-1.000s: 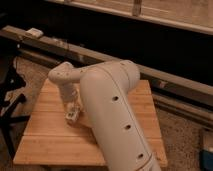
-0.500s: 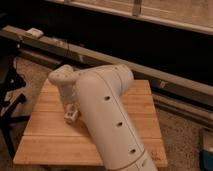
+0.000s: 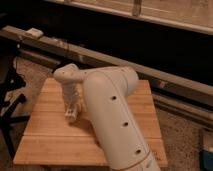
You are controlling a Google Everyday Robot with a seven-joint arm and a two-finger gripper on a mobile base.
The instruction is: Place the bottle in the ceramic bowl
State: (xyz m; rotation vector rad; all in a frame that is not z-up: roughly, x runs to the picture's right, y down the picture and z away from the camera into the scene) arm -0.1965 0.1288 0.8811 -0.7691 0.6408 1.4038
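Spanning mid-frame: rectangular slatted light-wood table [image 3: 45, 145]. Bulky white cylindrical robot arm [image 3: 112, 125] is leaning across it, its upper end sitting about where it was a second ago. Pale gripper [image 3: 71, 114] is still hanging at the tabletop, left of centre; grip state: cannot tell. Small whitish bottle is blending with the gripper tip, location unclear.

matt, pale wooden-slat table [image 3: 45, 135]; smooth, faintly glossy white plastic arm [image 3: 107, 115]; pale end effector [image 3: 71, 114] low over the table's left middle.
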